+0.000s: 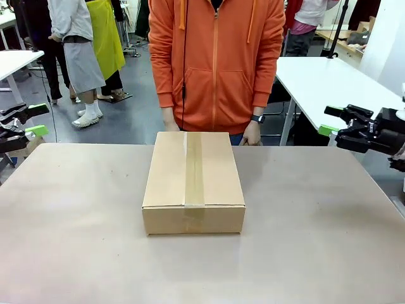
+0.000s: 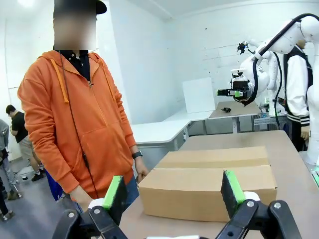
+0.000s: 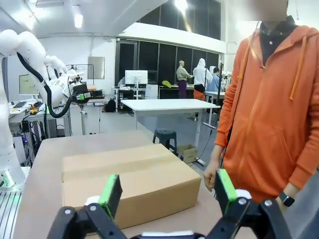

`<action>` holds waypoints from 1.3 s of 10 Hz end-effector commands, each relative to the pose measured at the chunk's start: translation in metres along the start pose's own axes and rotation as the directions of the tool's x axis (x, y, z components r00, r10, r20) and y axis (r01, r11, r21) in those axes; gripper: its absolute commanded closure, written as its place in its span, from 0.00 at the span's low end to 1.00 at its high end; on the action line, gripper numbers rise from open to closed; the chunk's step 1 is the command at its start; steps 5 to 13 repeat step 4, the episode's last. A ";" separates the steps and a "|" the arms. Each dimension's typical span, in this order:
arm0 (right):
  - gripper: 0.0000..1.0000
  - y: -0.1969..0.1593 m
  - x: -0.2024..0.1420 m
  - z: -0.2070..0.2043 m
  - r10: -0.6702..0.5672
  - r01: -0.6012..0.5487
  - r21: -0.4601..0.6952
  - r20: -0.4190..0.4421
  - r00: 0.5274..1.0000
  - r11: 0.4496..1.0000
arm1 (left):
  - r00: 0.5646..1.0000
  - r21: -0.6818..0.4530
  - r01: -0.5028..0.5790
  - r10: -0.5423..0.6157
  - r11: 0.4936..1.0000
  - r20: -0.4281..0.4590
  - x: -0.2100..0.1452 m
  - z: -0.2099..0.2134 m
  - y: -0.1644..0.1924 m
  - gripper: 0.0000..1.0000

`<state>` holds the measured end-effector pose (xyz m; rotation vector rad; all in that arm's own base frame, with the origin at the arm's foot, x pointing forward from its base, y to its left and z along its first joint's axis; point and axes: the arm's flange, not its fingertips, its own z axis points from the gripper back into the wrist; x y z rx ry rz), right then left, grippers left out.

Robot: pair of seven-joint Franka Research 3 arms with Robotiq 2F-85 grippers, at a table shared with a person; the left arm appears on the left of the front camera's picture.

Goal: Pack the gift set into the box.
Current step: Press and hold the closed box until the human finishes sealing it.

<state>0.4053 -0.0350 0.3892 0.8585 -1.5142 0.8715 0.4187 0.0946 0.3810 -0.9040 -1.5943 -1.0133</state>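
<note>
Bright, even overhead light, sharp

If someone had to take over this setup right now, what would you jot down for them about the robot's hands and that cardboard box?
Left gripper: open, holding nothing, at the table's left edge, away from the box.
Right gripper: open, holding nothing, off the right edge.
The box: mid-table, flaps shut, tape strip running along the centre seam. What is inside cannot be seen.
The person in the orange hoodie stands at the far side, hands hanging just behind the box.
Done: box looks closed and taped. Left: nothing visible; check the contents if unsure.
</note>
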 end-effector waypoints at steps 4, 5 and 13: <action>0.00 -0.002 0.004 0.004 -0.023 0.023 0.008 0.000 1.000 1.000 | 1.000 -0.004 -0.009 0.009 1.000 -0.015 0.001 0.005 -0.002 0.00; 0.00 -0.002 0.004 0.004 -0.023 0.023 0.008 0.000 1.000 1.000 | 1.000 -0.004 -0.009 0.009 1.000 -0.015 0.001 0.005 -0.002 0.00; 0.00 -0.002 0.004 0.004 -0.023 0.023 0.008 0.000 1.000 1.000 | 1.000 -0.004 -0.009 0.009 1.000 -0.015 0.001 0.005 -0.002 0.00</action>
